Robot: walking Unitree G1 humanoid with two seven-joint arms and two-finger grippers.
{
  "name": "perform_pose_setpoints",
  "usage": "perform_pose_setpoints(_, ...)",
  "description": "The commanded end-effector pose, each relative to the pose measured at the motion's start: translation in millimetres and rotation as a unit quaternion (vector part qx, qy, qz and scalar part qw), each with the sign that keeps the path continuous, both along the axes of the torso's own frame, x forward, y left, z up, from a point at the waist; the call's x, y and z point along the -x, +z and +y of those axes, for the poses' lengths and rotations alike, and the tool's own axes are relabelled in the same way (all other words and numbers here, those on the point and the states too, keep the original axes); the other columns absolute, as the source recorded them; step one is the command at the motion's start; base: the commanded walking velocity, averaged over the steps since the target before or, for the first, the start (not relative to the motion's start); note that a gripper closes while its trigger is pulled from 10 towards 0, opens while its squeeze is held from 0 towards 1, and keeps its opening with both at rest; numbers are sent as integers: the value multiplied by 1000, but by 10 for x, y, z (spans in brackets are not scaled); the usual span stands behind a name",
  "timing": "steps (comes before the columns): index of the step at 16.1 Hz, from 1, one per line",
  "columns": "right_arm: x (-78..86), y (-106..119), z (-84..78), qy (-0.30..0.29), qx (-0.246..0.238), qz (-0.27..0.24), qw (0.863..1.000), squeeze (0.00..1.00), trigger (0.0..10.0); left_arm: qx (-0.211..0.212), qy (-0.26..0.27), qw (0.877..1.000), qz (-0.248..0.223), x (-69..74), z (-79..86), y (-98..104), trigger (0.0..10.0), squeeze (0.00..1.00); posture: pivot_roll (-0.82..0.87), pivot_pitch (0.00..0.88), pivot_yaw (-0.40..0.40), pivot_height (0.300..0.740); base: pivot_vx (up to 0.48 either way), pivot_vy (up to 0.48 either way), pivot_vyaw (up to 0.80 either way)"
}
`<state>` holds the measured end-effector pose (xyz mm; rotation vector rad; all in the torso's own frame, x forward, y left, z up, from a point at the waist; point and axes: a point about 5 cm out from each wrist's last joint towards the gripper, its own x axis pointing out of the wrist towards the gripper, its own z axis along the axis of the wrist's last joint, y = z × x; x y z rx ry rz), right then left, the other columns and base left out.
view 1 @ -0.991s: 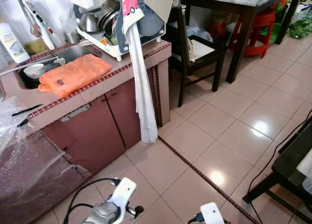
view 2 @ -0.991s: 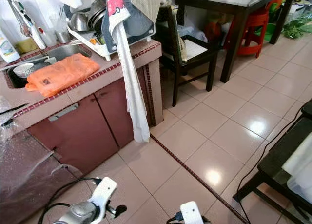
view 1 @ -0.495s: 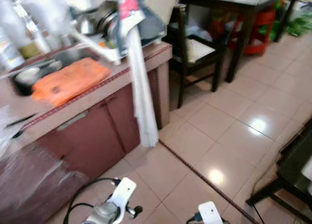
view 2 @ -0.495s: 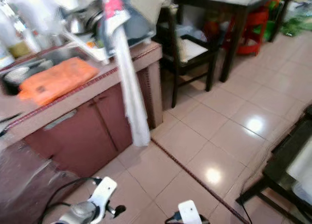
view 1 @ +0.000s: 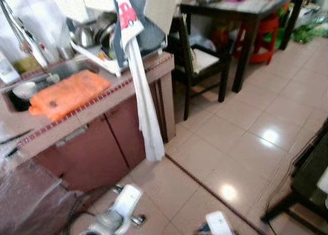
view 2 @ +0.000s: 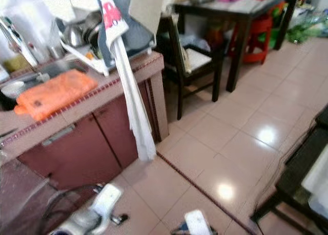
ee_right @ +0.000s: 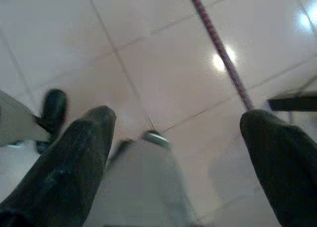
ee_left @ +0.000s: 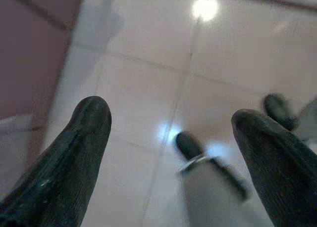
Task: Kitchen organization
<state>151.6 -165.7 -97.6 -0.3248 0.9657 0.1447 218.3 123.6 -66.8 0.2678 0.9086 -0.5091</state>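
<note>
Right now your left end effector (ee_left: 168, 138) hangs low over the tiled floor (view 1: 241, 137), its two black fingers spread wide with nothing between them, and your right end effector (ee_right: 176, 153) hangs the same way, wide open and holding nothing. To your left stands the kitchen worktop (view 1: 102, 99) with reddish-brown cabinet doors (view 1: 97, 148) beneath it. An orange cloth (view 1: 66, 91) lies on the worktop's near part, just in front of the sink (view 1: 61, 71), and a small bowl (view 1: 23, 90) sits at the sink's left end. A dish rack (view 1: 107, 45) loaded with metal pots stands at the worktop's far right end, and a long white towel (view 1: 143, 112) hangs from it down past the cabinet almost to the floor. Farther off on your right you have a dark chair (view 1: 202, 61) pushed up beside a dark table (view 1: 246, 15), with a red stool (view 1: 261, 33) under that table. The picture is slightly blurred
</note>
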Motion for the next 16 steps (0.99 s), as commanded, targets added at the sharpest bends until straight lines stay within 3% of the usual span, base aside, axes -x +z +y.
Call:
perform_pose_setpoints(1, 46, -22, 39, -13, -8, 9, 1000, 0, 10000, -27, 14, 999, 14, 57, 169, -43, 10000, 0, -56, 12, 85, 740, 0, 0, 0)
perform_pose_setpoints(3, 3, -1, -26, -54, -15, -2, 998, 0, 10000, -62, 22, 998, 17, 86, 249, -67, 10000, 0, -52, 13, 74, 740, 0, 0, 0)
perform_pose_setpoints(5, -90, 49, -152, -120, -23, -23, 992, 0, 10000, -82, 63, 994, 34, 139, 373, -100, 10000, 0, -50, 15, 57, 740, 0, 0, 0)
perform_pose_setpoints(7, -209, 106, -228, -141, -30, -38, 989, 0, 10000, -92, 106, 989, 52, 213, 493, -135, 10000, 0, -43, 11, 34, 740, 0, 0, 0)
perform_pose_setpoints(8, -254, 128, -260, -143, -28, -41, 989, 0, 10000, -103, 122, 986, 55, 255, 727, -126, 10000, 0, -30, 6, 18, 740, 0, 0, 0)
perform_pose_setpoints(9, -269, 136, -279, -147, -29, -41, 988, 0, 10000, -106, 133, 984, 56, 273, 850, -113, 10000, 0, -23, 5, 12, 740, 0, 0, 0)
perform_pose_setpoints(16, -324, 164, -341, -152, -29, -37, 987, 0, 10000, -101, 162, 979, 70, 449, 844, -199, 10000, 0, 21, 0, -24, 740, 0, 0, 0)
